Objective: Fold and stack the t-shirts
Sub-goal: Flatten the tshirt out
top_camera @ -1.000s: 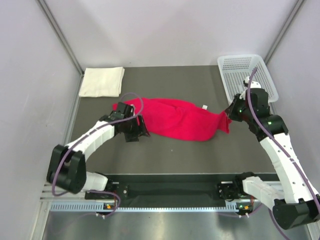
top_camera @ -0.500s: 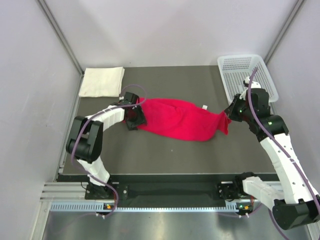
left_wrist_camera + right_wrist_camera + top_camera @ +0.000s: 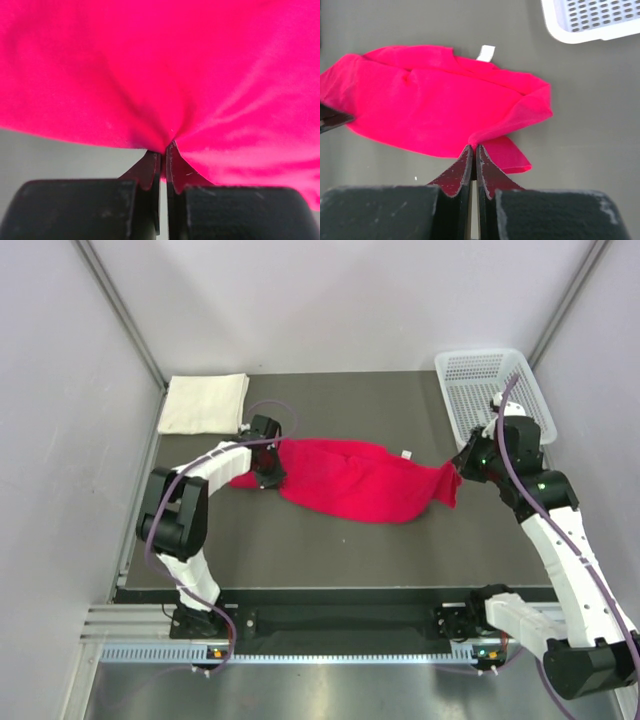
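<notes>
The bright red t-shirt (image 3: 355,478) lies stretched across the middle of the dark table, its white label (image 3: 407,453) showing. My left gripper (image 3: 270,472) is shut on the shirt's left end, and red cloth (image 3: 165,75) fills the left wrist view with a pinch of it between the fingertips (image 3: 164,148). My right gripper (image 3: 462,465) is shut on the shirt's right end (image 3: 470,110), a fold of cloth caught at its tips (image 3: 474,147). The cream-white t-shirt (image 3: 205,403) lies folded at the table's back left corner.
A white plastic mesh basket (image 3: 495,390) stands at the back right corner, just behind my right arm; its corner (image 3: 590,20) shows in the right wrist view. Grey walls close in the table on three sides.
My left arm swung in toward the shirt's left end and its gripper closed on the cloth. The left end lies about where it did. My right gripper has kept its hold.
</notes>
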`<state>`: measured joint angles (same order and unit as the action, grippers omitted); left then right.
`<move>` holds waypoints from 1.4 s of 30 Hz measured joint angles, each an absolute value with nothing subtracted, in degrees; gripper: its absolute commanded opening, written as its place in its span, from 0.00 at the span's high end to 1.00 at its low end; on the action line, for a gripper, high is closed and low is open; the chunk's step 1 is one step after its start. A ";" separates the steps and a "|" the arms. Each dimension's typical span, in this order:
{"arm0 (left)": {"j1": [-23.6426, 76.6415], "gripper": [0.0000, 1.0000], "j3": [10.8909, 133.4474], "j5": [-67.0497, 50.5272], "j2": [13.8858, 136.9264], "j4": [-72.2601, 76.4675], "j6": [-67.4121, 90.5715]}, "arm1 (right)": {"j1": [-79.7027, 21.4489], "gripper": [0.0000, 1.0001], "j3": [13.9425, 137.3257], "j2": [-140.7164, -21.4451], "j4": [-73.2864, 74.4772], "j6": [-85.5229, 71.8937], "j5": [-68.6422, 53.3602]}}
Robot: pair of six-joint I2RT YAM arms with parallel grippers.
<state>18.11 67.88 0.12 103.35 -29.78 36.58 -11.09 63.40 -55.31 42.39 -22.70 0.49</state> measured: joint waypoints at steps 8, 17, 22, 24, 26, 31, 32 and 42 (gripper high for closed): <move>18.20 1.00 64.69 -0.71 72.62 -43.13 31.66 | -10.24 1.00 66.63 -50.13 44.01 -20.10 7.31; 18.20 1.00 68.88 -6.48 55.96 -59.18 28.86 | -10.20 1.00 80.60 -41.93 42.35 -19.92 14.02; 17.98 0.57 73.73 -6.13 72.23 -60.80 27.66 | -10.15 1.00 81.23 -48.40 39.51 -20.10 14.46; 17.41 0.44 78.11 -5.93 82.13 -61.17 27.40 | -10.09 1.00 81.45 -54.65 38.24 -20.14 13.56; 16.84 0.39 83.07 -5.48 90.41 -61.10 26.79 | -10.07 1.00 81.87 -61.28 37.69 -20.08 12.73; 16.47 0.37 90.32 -5.89 97.47 -61.39 24.47 | -9.96 1.00 82.56 -74.78 40.40 -19.14 10.37; 16.62 0.42 89.49 -7.29 96.29 -60.99 24.10 | -9.96 1.00 82.35 -75.26 40.75 -19.00 9.91; 27.00 0.27 63.83 -20.75 76.20 -49.84 26.96 | -9.91 1.00 76.79 -67.16 39.70 -18.02 6.61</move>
<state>27.00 63.83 -20.75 76.20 -49.84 26.96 -9.91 76.79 -67.16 39.70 -18.02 6.61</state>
